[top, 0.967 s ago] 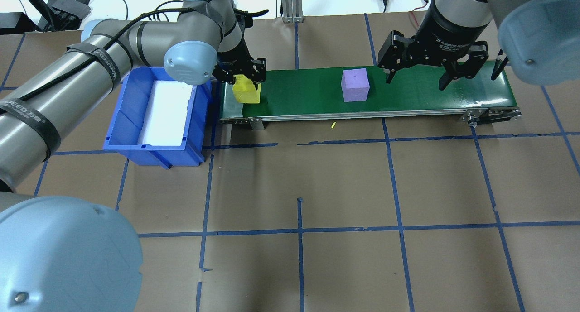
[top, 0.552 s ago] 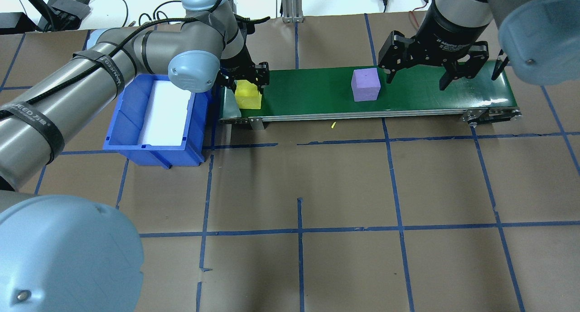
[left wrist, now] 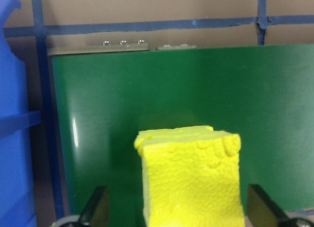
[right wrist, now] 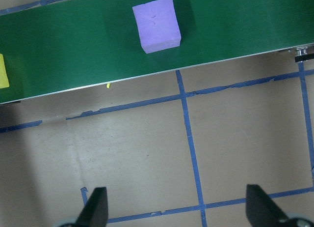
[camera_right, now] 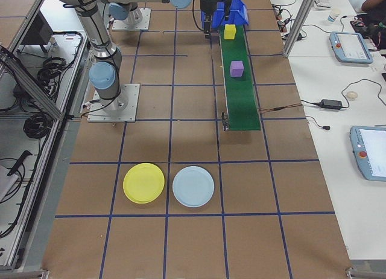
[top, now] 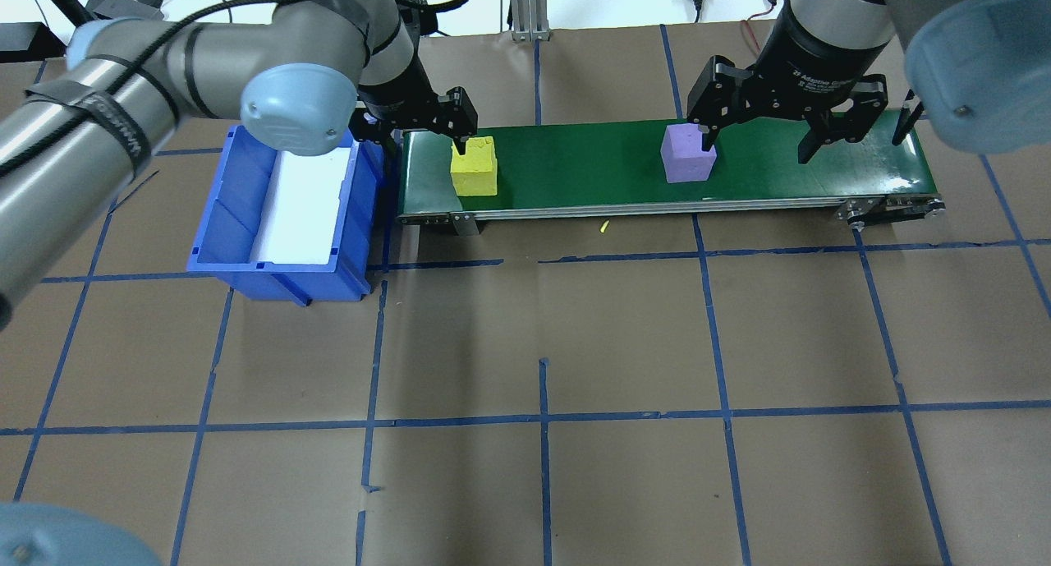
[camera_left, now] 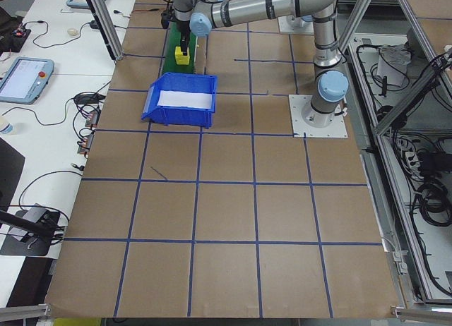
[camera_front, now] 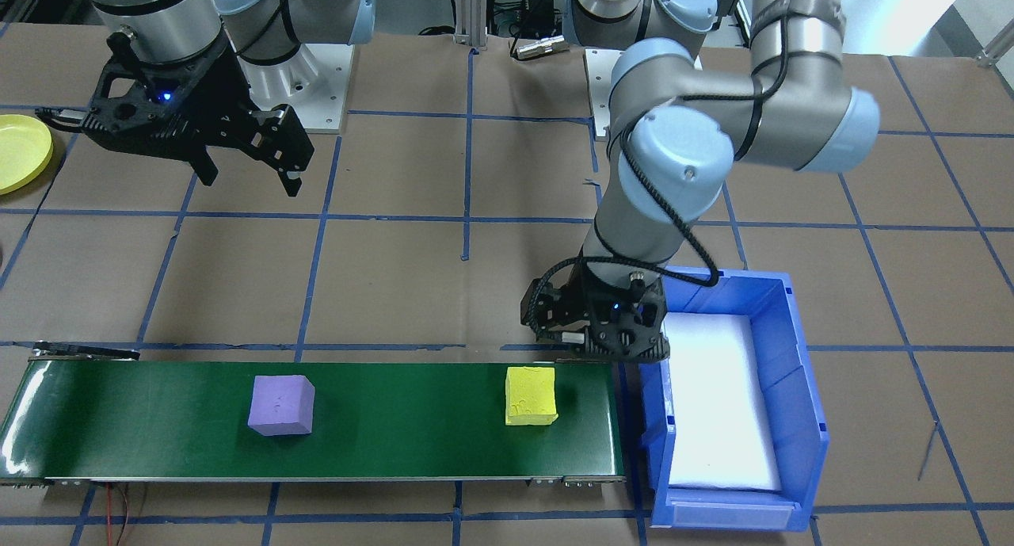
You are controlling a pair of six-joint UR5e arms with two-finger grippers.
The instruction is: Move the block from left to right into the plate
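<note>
A yellow block [top: 474, 166] rests free on the left end of the green conveyor belt [top: 591, 167]. My left gripper [top: 415, 131] hovers open just behind it, beside the blue bin. In the left wrist view the yellow block [left wrist: 191, 178] shows between the spread fingers [left wrist: 95, 210], untouched. A purple block [top: 688, 153] sits further right on the belt, and one finger of my open right gripper [top: 755, 143] overlaps it in the overhead view. The right wrist view shows the purple block [right wrist: 157, 24] far below. The yellow plate [camera_right: 143, 182] lies on the table past the belt's right end.
A blue bin [top: 238, 196] with a white liner stands against the belt's left end. A light-blue plate [camera_right: 193, 186] lies beside the yellow one. Brown paper with blue tape lines covers the table [top: 542, 344].
My left gripper let go of the yellow block and drew back toward the bin. Both blocks slid right along the belt. The right gripper stayed put.
</note>
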